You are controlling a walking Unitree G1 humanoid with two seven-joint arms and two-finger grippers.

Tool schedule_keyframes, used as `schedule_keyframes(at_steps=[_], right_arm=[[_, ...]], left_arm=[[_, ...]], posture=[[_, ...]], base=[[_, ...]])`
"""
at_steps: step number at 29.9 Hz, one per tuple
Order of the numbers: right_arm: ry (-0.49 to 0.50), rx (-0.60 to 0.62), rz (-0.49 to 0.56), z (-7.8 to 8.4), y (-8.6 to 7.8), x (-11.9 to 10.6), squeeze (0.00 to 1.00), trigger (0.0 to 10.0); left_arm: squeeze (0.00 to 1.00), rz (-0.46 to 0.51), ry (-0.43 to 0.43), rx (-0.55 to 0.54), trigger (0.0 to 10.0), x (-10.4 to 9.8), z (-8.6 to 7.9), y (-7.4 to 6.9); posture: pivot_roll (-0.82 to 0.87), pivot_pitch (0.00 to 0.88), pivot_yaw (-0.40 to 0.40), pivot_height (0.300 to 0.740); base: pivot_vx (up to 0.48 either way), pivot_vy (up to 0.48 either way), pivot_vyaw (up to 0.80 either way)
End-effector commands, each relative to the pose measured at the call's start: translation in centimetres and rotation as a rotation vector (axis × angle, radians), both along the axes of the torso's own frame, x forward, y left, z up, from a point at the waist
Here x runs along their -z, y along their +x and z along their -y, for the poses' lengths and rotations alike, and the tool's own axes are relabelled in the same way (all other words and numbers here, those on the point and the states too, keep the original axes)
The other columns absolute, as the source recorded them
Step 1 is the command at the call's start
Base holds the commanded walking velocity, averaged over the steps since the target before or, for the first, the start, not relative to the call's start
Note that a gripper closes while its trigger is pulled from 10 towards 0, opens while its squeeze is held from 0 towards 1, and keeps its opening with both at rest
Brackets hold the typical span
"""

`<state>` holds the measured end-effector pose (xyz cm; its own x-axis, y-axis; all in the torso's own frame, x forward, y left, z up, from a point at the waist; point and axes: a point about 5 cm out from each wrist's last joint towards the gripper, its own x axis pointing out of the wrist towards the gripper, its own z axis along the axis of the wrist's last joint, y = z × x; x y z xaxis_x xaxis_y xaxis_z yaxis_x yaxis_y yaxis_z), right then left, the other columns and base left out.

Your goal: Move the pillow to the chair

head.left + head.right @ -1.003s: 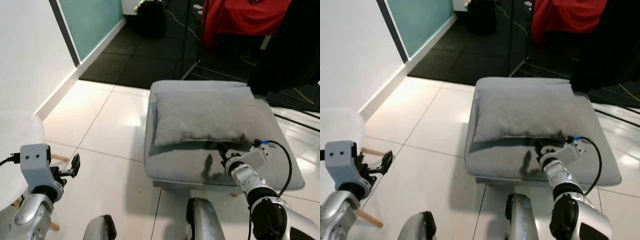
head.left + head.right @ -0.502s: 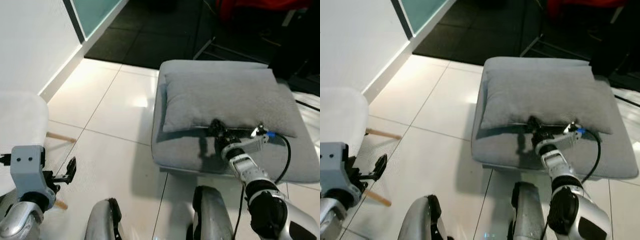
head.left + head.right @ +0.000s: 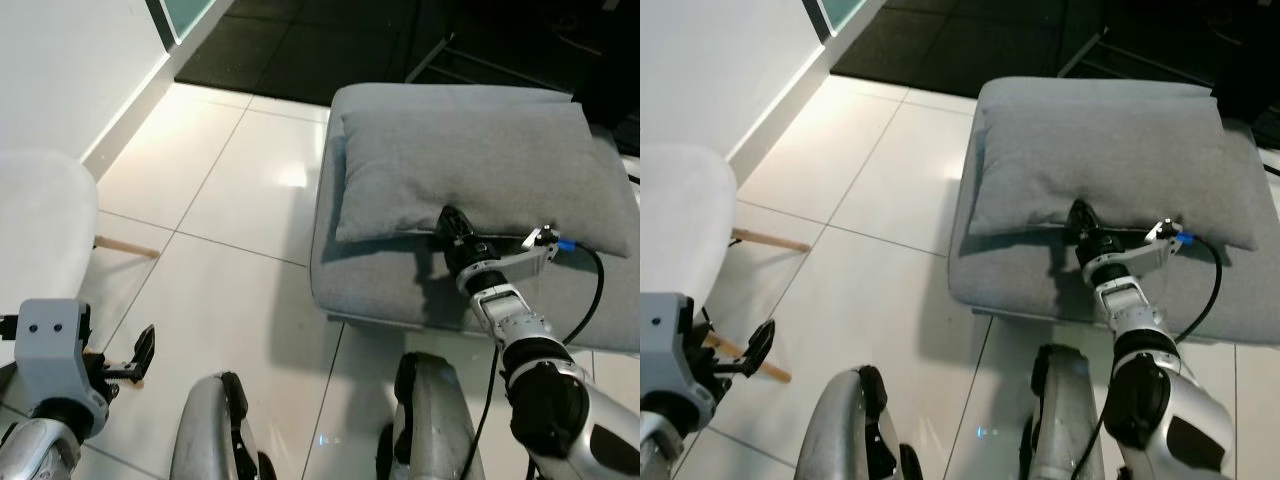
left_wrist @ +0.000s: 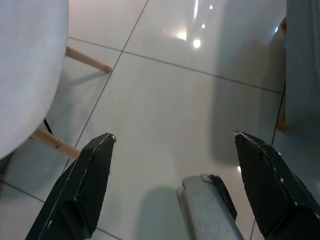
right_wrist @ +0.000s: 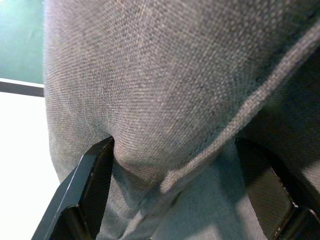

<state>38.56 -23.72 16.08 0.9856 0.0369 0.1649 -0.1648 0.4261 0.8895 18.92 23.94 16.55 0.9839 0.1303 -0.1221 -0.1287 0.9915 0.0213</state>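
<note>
A grey pillow (image 3: 480, 160) lies flat on a grey ottoman (image 3: 375, 285) ahead of me to the right. My right gripper (image 3: 450, 222) reaches the pillow's near edge. In the right wrist view its fingers (image 5: 90, 190) stand wide apart, open, and the pillow's seamed edge (image 5: 165, 85) bulges between them. The white chair (image 3: 40, 230) stands at my left, its wooden legs (image 4: 87, 59) over the tiles. My left gripper (image 3: 140, 350) hangs low beside the chair, open above bare floor (image 4: 174, 136).
Glossy white tiles (image 3: 230, 200) run between the chair and the ottoman. A white wall (image 3: 70, 60) lines the left, and dark flooring (image 3: 300, 50) begins behind the ottoman. My own legs (image 3: 215, 430) show at the bottom edge.
The camera has tilted down and come closer. My right gripper has moved forward from the ottoman's surface to the pillow's near edge. The left arm has sunk a little.
</note>
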Motion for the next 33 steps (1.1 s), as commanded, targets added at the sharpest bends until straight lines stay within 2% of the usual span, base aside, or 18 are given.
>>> schedule_keyframes(at_steps=[1,2,3,7,12,14,18,20,23,24,28,31,32,33], right_arm=[[0.033,0.012,-0.009,0.0,-0.1,0.4,0.00,10.0],[0.033,0.012,-0.009,0.0,-0.1,0.4,0.00,10.0],[0.038,-0.003,0.034,-0.4,0.3,-0.5,0.00,0.0],[0.030,-0.064,0.164,-1.5,1.1,-3.1,0.00,0.0],[0.024,-0.080,0.208,-1.5,1.2,-4.0,0.00,0.0],[0.007,-0.081,0.245,-1.1,1.2,-4.8,0.00,0.0],[-0.001,-0.076,0.253,-0.8,1.2,-5.1,0.00,0.0],[-0.015,-0.052,0.257,0.0,1.1,-5.4,0.00,0.0],[-0.024,-0.041,0.256,0.4,1.0,-5.5,0.00,0.0],[-0.072,-0.044,0.244,0.5,1.0,-5.6,0.00,0.0],[-0.132,-0.069,0.233,0.0,1.1,-5.5,0.00,0.0],[-0.273,-0.121,0.220,-1.4,1.5,-5.5,0.00,0.0],[-0.273,-0.121,0.220,-1.4,1.5,-5.5,0.00,0.0],[-0.375,-0.160,0.211,-2.8,1.8,-5.6,0.00,0.0]], left_arm=[[0.00,-0.036,0.012,-0.028,10.0,0.2,-0.7,-0.8],[0.00,-0.036,0.012,-0.028,10.0,0.2,-0.7,-0.8],[0.00,-0.043,0.013,-0.028,10.0,0.2,-0.7,-1.1],[0.00,-0.050,0.014,-0.028,10.0,0.1,-0.5,-1.5],[0.00,-0.050,0.013,-0.027,10.0,0.0,-0.4,-1.4],[0.00,-0.050,0.010,-0.026,10.0,0.0,-0.4,-1.3],[0.00,-0.052,0.008,-0.024,10.0,0.1,-0.3,-1.2],[0.00,-0.055,0.002,-0.021,10.0,0.3,-0.1,-1.0],[0.00,-0.055,-0.001,-0.021,10.0,0.3,-0.1,-0.9],[0.00,-0.052,-0.004,-0.023,10.0,0.4,0.0,-0.6],[0.00,-0.048,-0.007,-0.025,10.0,0.6,0.0,-0.3],[0.00,-0.025,-0.017,-0.026,10.0,0.6,0.2,0.6],[0.00,-0.025,-0.017,-0.026,10.0,0.6,0.2,0.6],[0.00,-0.001,-0.024,-0.019,10.0,0.5,0.4,1.5]], posture=[[0.14,0.499,0.087,0.425],[0.14,0.499,0.087,0.425],[0.14,0.505,0.087,0.425],[0.14,0.508,0.084,0.425],[0.14,0.509,0.082,0.425],[0.13,0.503,0.082,0.425],[0.12,0.494,0.076,0.425],[0.11,0.489,0.068,0.425],[0.10,0.481,0.064,0.425],[0.09,0.467,0.056,0.425],[0.08,0.454,0.048,0.425],[0.06,0.423,0.030,0.425],[0.06,0.423,0.030,0.425],[0.04,0.399,0.020,0.425]], base=[[0.000,0.000,0.00],[0.000,0.000,0.00],[0.000,0.000,0.00],[0.000,0.000,0.00],[0.000,0.000,0.00],[0.000,0.000,0.00],[0.000,0.000,0.00],[0.000,0.000,0.00],[0.000,0.000,0.00],[0.000,0.000,0.00],[0.000,0.000,0.00],[0.000,0.000,0.00],[0.000,0.000,0.00],[0.000,0.000,0.00]])
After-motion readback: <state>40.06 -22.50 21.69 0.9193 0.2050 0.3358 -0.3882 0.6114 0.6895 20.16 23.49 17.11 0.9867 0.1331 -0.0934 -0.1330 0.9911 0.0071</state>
